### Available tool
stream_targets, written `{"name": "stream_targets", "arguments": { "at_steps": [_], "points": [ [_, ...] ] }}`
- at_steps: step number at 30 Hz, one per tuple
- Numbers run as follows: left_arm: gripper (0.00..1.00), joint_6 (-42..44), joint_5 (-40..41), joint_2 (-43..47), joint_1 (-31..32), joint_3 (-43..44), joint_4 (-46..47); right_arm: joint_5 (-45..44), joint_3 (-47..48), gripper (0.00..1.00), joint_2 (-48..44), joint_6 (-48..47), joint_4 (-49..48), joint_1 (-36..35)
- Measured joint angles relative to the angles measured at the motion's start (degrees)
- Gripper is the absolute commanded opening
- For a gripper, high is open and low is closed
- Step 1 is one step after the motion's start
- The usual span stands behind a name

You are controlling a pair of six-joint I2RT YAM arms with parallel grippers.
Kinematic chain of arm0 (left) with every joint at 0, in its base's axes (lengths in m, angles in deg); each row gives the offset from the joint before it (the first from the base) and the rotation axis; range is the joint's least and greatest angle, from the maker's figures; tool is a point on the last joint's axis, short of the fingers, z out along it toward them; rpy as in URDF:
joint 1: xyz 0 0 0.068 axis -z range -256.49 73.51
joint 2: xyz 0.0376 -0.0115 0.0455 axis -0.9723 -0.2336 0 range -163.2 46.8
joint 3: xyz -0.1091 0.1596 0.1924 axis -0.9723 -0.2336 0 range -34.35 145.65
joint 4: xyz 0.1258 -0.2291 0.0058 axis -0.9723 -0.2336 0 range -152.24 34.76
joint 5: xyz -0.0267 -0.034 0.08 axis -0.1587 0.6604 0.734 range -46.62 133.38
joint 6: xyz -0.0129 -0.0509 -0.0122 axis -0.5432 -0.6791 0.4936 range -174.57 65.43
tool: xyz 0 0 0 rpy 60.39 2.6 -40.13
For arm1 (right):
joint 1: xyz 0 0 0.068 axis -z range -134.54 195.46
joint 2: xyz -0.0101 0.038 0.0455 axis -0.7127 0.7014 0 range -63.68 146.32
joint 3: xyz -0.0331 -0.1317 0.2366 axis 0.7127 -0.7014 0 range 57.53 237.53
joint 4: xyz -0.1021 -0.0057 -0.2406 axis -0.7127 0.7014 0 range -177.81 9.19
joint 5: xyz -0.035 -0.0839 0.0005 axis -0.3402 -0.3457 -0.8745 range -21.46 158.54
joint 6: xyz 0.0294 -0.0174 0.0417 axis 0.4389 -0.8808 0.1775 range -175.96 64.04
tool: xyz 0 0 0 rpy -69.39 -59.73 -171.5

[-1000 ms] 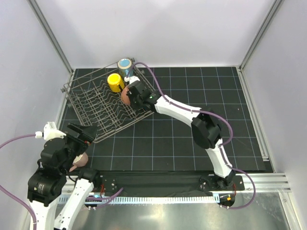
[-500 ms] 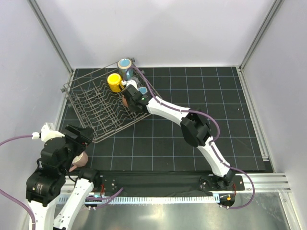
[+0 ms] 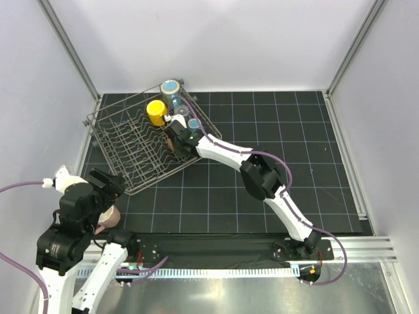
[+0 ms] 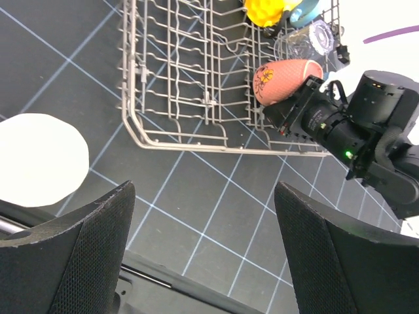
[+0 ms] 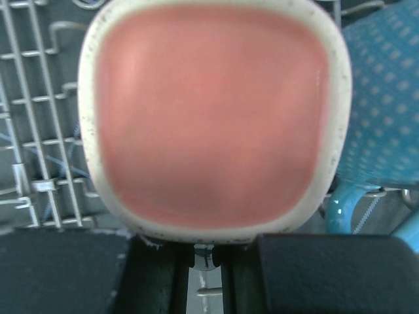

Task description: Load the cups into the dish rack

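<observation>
Salmon-pink cup (image 4: 288, 78) lies sideways over the dish rack (image 4: 126, 65), pinched by the right gripper (image 5: 203, 260); left gripper (image 4: 203, 255) spread.

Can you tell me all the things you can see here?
Dish rack: one, grey wire, table's far left.
Yellow cup: one, yellow, in rack.
Light blue cup: one, light blue, rack's far corner.
Clear tumbler: one, see-through, in rack beside yellow cup.
Flowered cup: one, salmon-pink, gripped sideways at rack.
Second pink cup: one, pinkish, on table by left arm.
Small round thing: one, blue, beside right arm, unclear.
Table: one, black gridded, under everything.
Left end effector: one, black, open, above table.
Right end effector: one, black, shut on flowered cup.
</observation>
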Motion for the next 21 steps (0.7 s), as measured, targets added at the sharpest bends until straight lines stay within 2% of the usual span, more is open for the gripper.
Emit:
{"name": "stream_targets", "arguments": {
  "at_steps": [8,12,21],
  "points": [
    [0.87,2.1,2.8,-3.0,0.0,0.0,-2.6,0.2,1.0,0.33,0.5,0.2,0.3,-0.4],
    [0.88,2.4,3.3,-4.9,0.0,0.0,-3.0,0.8,1.5,0.51,0.5,0.3,-0.2,-0.4],
    [0.87,1.4,4.3,-3.7,0.0,1.2,-3.8,1.4,0.6,0.62,-0.7,0.4,0.0,-2.1]
  ]
}}
